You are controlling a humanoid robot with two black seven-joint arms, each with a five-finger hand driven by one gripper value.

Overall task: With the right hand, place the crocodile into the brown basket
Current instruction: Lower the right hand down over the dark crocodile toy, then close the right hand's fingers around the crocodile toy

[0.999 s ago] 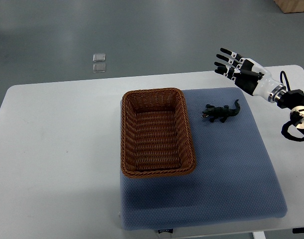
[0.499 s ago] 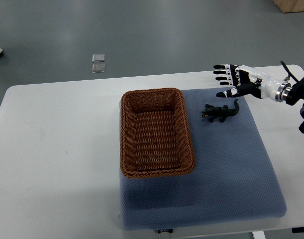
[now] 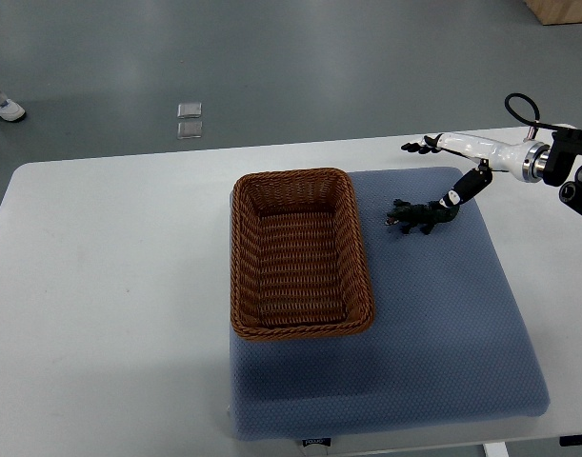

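Since 0.5 s ago, our right hand (image 3: 462,147) has rolled edge-on, fingers apart and empty, thumb by the tail of the crocodile (image 3: 416,215), which lies on the blue mat (image 3: 443,324) beside the brown basket (image 3: 236,257). We should centre over its body before closing.

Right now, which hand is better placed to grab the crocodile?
Right. The right hand hangs open by the tail of the crocodile, right of the brown basket; the left hand is not in view.
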